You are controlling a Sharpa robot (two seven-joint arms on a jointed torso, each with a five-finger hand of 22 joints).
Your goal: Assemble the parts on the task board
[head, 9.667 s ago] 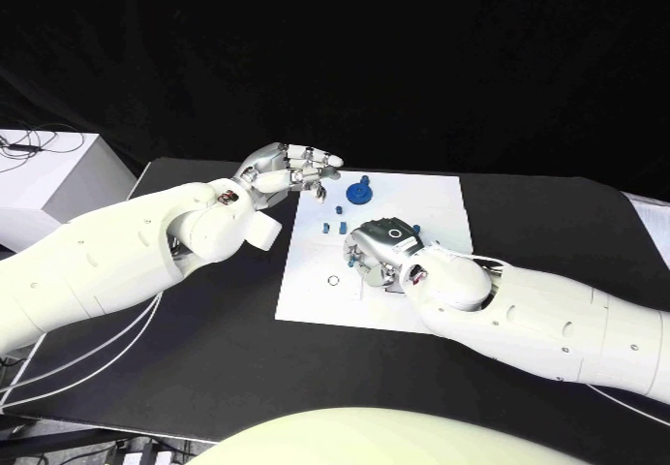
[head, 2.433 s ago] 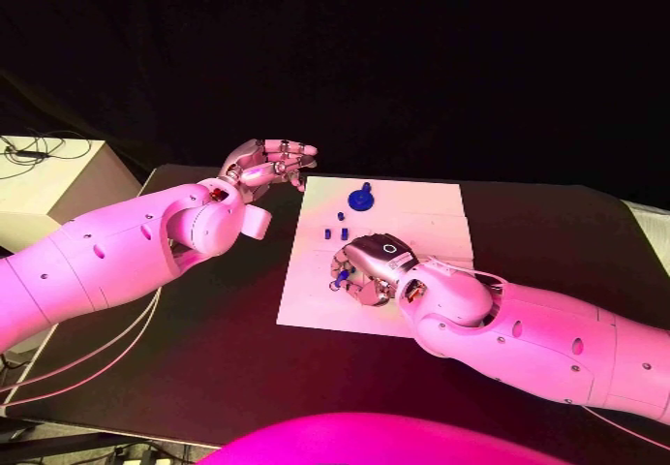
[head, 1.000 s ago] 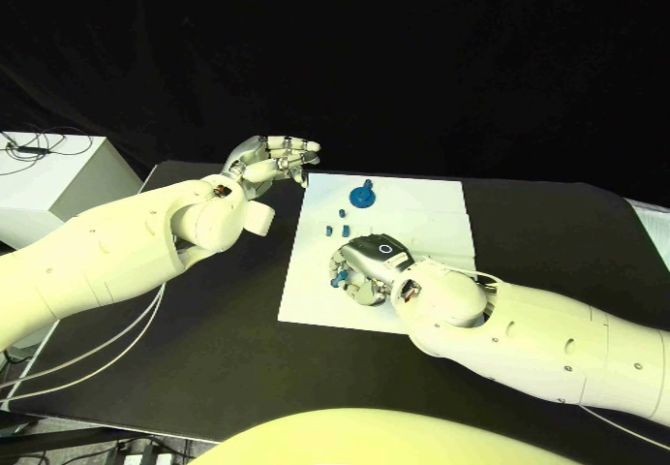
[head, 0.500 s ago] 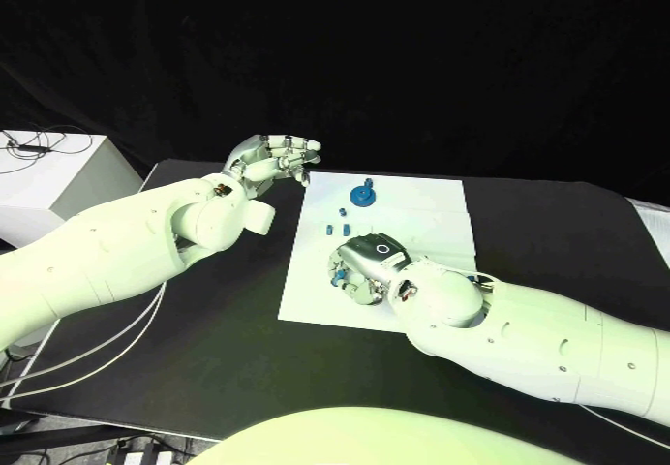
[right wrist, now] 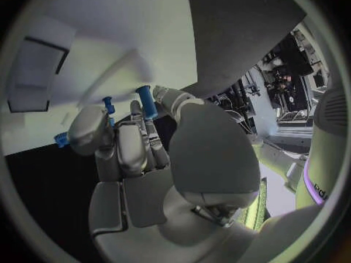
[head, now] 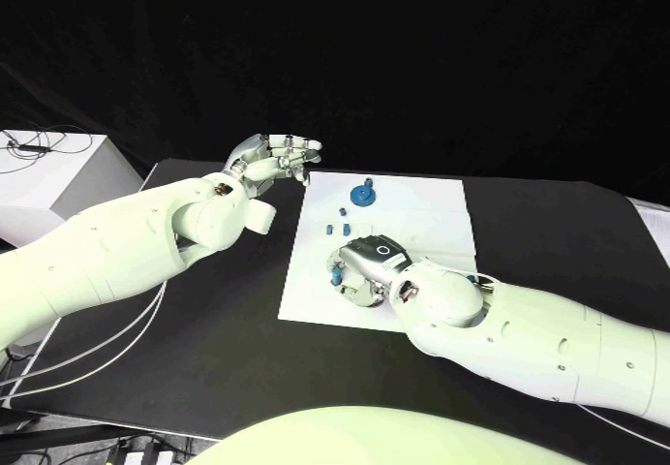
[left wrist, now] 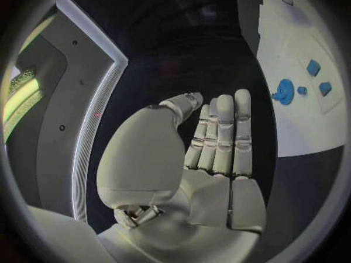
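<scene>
Blue part point(right wrist: 146, 101) pinched by right robot hand point(head: 366, 268) over task board point(head: 433, 213) edge

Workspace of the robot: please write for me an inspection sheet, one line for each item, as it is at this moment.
Surface: black table, white task board in its middle.
Job's things: blue round part with an upright stem at the board's far end; small blue parts nearer the middle; a blue peg among the right hand's fingers.
Clutter: nothing seen.
Hands: left hand raised beside the board's far left corner, holding nothing; right hand low over the board, holding a blue peg.
Cables: white cables under the left arm; dark cable on the box.
Surroundings: white box left of the table.
</scene>
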